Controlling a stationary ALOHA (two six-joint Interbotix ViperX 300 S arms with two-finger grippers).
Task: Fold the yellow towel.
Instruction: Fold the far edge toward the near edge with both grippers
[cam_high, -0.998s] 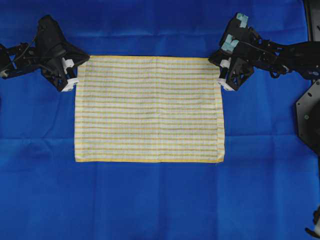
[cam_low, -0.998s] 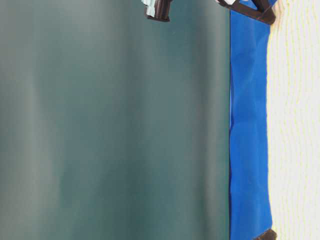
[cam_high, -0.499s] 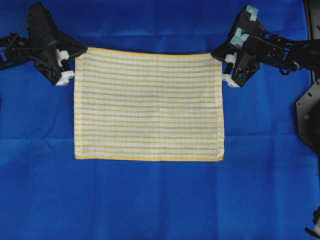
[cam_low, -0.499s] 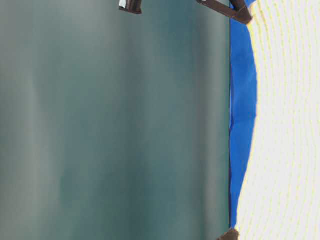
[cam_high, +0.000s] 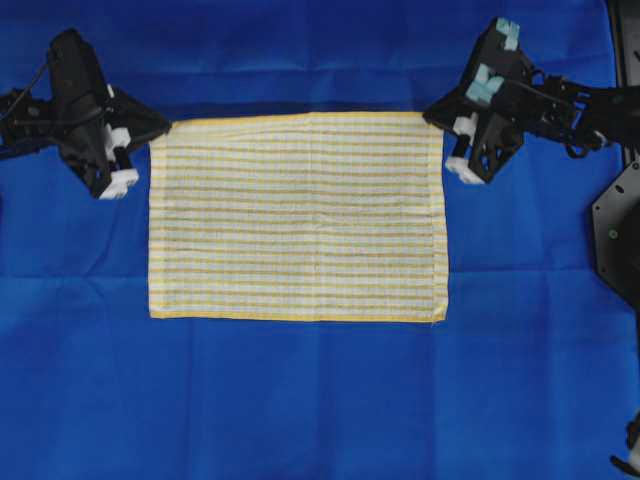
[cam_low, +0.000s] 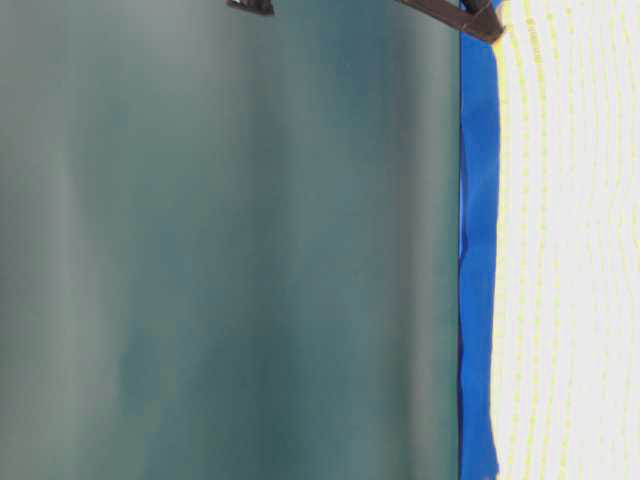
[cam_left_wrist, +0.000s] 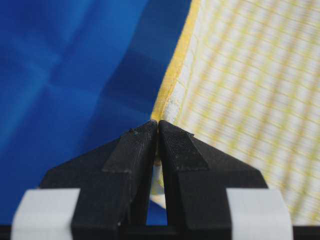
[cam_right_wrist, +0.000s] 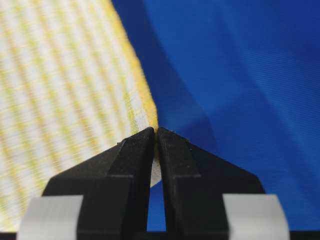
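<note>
The yellow towel (cam_high: 298, 215), white with fine yellow stripes and yellow hems, lies spread on the blue cloth with its far edge lifted. My left gripper (cam_high: 165, 128) is shut on the towel's far left corner. In the left wrist view, the hem (cam_left_wrist: 172, 80) runs into the pinched left gripper (cam_left_wrist: 158, 123). My right gripper (cam_high: 432, 112) is shut on the far right corner. The right wrist view shows the yellow towel (cam_right_wrist: 65, 85) caught between the tips of the right gripper (cam_right_wrist: 155, 130). In the table-level view the raised towel (cam_low: 570, 250) fills the right side.
A large plain blue cloth (cam_high: 300, 400) covers the whole table under the towel. Black robot hardware (cam_high: 615, 225) stands at the right edge of the overhead view. A blurred dark green backdrop (cam_low: 230, 250) fills the left of the table-level view.
Both grippers have risen with the towel's far corners and now carry that edge forward, toward the near edge. The far edge has left the cloth and casts a shadow behind it.
</note>
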